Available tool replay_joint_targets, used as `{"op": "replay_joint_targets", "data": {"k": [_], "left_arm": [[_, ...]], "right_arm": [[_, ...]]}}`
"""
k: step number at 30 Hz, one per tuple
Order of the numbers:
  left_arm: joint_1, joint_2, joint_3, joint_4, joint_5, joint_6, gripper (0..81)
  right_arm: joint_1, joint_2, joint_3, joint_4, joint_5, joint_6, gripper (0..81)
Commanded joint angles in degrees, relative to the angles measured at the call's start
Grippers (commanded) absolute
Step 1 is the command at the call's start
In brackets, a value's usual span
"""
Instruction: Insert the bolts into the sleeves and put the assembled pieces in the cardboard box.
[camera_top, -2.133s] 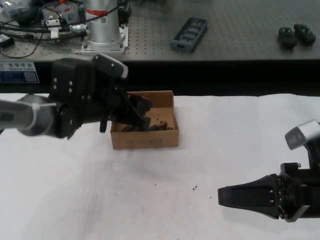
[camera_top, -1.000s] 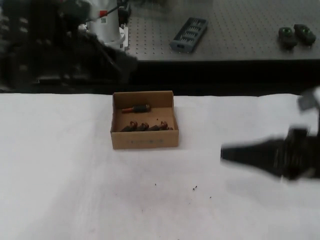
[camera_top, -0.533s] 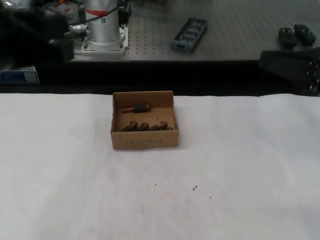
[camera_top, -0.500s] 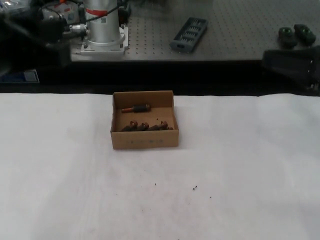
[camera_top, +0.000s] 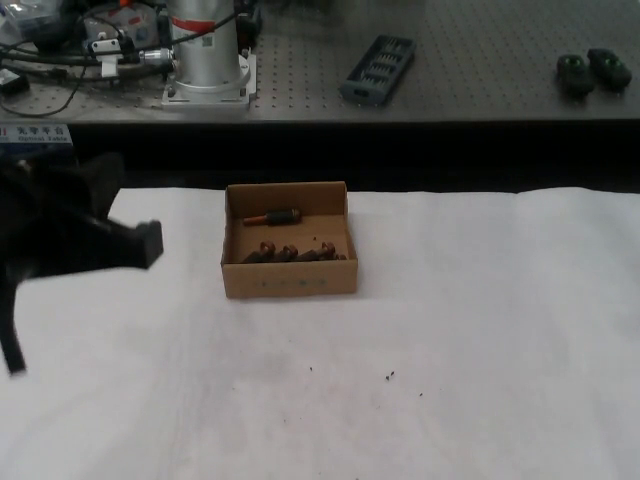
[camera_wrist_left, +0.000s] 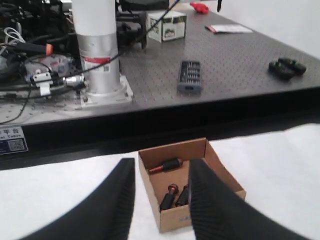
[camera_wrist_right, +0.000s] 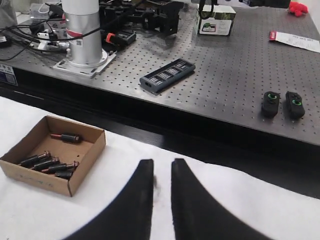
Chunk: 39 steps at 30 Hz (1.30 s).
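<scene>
High view: my left arm (camera_top: 70, 245) has swung up left of the cardboard box (camera_top: 290, 280). My left claw (camera_wrist_left: 160, 167) gapes empty and my right claw (camera_wrist_right: 161, 162) is barely parted, empty. The assembled pieces (camera_top: 295, 253) stay inside.

Left jaws: 2 matte black, curved, tapering fingers (camera_wrist_left: 112, 205) with fine ribbing; right fingers (camera_wrist_right: 192, 205) equally black, curved.
</scene>
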Motion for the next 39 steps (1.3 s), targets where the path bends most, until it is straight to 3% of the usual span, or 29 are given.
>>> {"op": "replay_joint_targets", "data": {"k": [1, 16, 22, 30, 35, 39], "left_arm": [[-3.0, -4.4, 4.0, -2.1, -8.0, -3.9, 26.4], [-14.0, -9.9, 19.5, -3.0, -17.4, -8.3, 26.4], [-14.4, -9.9, 24.6, -6.8, -17.8, -9.9, 25.3], [-14.4, -9.9, 29.2, -11.3, -17.7, -8.1, 8.8], [-14.4, -9.9, 29.2, -11.9, -17.4, -6.6, 8.5], [-14.4, -9.9, 29.2, -12.9, -11.7, -2.5, 8.5]], "right_arm": [[0.3, -2.4, 2.6, 0.0, 0.3, -0.3, 10.6], [0.3, -11.6, 32.6, -24.7, -7.6, 10.0, 10.6], [0.3, -11.6, 36.2, -25.0, -7.2, 11.6, 10.6], [0.3, -11.6, 41.5, -29.3, -7.0, 14.4, 2.7], [0.3, -11.6, 42.0, -30.5, -6.9, 17.9, 2.5], [0.3, -11.6, 42.0, -31.9, -7.2, 18.1, 2.5]]}}
